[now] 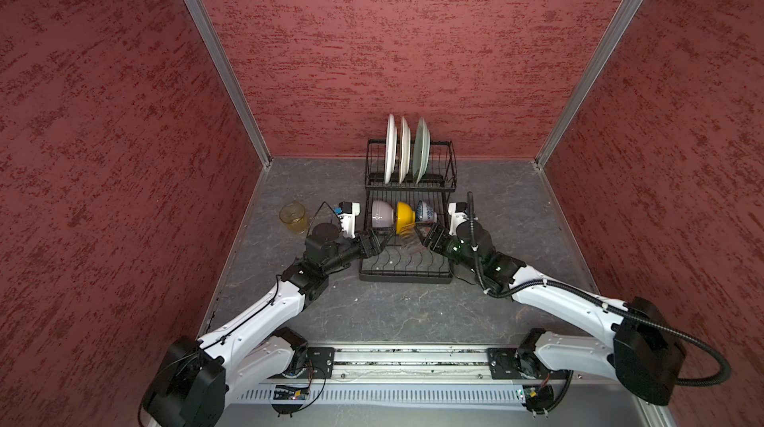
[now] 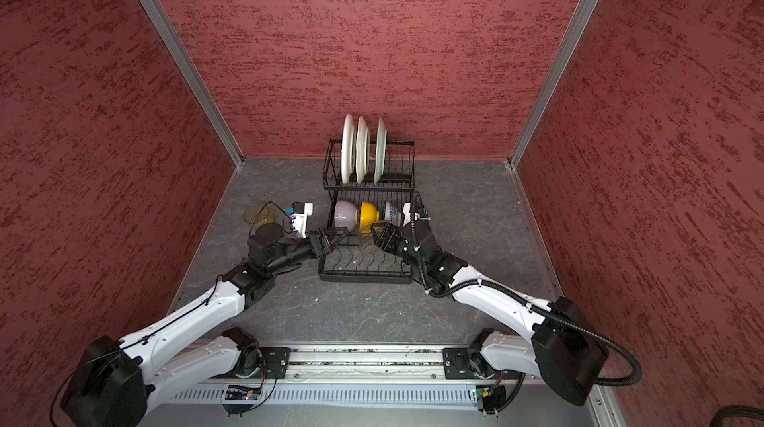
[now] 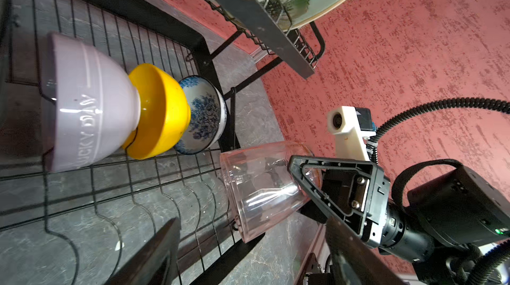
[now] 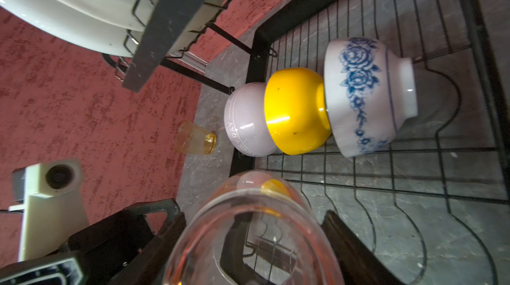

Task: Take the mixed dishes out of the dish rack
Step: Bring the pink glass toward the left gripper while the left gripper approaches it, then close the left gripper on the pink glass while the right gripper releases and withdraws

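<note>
Grippers: right gripper (image 1: 423,237) has its jaws clamped on the sides of the pink tumbler (image 3: 262,187), which lies sideways over the right part of the dish rack (image 1: 405,277) lower tier. Left gripper (image 1: 382,237) reaches over that tier's left part toward the tumbler, jaws apart, nothing between them. Lilac bowl (image 1: 381,214), yellow bowl (image 1: 405,216) and blue-white bowl (image 1: 426,212) lie on their sides, nested in a row (lilac leftmost in both top views). Two white plates (image 1: 390,148) and a green plate (image 1: 421,148) stand upright in the back tier. Amber tumbler (image 1: 294,217) stands on the table (image 1: 392,313), left of the rack.
</note>
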{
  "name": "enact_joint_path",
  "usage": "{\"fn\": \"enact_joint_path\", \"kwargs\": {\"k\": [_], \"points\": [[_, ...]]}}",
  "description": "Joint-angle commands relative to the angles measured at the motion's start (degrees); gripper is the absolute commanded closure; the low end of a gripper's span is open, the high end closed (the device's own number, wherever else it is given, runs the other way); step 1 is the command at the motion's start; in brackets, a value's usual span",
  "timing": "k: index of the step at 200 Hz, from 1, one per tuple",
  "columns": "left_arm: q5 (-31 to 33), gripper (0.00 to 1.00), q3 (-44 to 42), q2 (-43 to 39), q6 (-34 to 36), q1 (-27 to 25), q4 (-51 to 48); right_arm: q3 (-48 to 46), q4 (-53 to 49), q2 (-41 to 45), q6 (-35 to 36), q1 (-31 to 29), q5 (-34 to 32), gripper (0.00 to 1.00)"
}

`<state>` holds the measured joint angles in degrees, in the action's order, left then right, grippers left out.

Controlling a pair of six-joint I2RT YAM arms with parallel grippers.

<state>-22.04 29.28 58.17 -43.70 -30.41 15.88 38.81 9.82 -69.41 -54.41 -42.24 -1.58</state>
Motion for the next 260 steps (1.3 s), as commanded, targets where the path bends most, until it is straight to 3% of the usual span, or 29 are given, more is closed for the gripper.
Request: {"fn": "enact_joint_path", "kwargs": {"k": [1, 49, 99, 133, 175, 196, 242, 260], "points": [[-1.0, 0.21, 1.0, 1.4, -3.2, -1.5, 6.0, 0.0, 5.9, 1.8, -1.6, 1.1, 3.1, 0.32], [-3.9, 0.28, -0.1, 6.6, -9.6, -2.4, 18.2, 0.0, 9.7, 2.2, -3.3, 2.1, 6.4, 0.32], [-6.8, 0.46, 0.5, 13.2, -13.4, -3.5, 28.1, 0.3, 11.0, 1.9, -5.0, 2.6, 9.3, 0.31], [-8.0, 0.73, 1.1, 16.3, -14.8, -4.0, 31.8, 0.2, 11.6, 1.9, -5.6, 3.0, 10.1, 0.31], [-8.6, 0.74, 2.0, 17.1, -14.5, -4.1, 31.8, 0.1, 11.8, 1.5, -6.1, 3.1, 11.2, 0.3], [-8.4, 1.0, 2.1, 17.1, -14.4, -4.1, 30.9, -0.2, 11.6, 1.5, -6.2, 3.2, 11.1, 0.28], [-9.3, 1.0, 2.9, 16.4, -12.9, -4.5, 28.0, -0.9, 10.2, 2.0, -6.4, 3.9, 11.9, 0.17], [-8.5, 1.0, 2.8, 15.3, -12.3, -4.4, 26.1, -1.8, 10.2, 2.6, -6.9, 4.1, 11.5, 0.06]]}}
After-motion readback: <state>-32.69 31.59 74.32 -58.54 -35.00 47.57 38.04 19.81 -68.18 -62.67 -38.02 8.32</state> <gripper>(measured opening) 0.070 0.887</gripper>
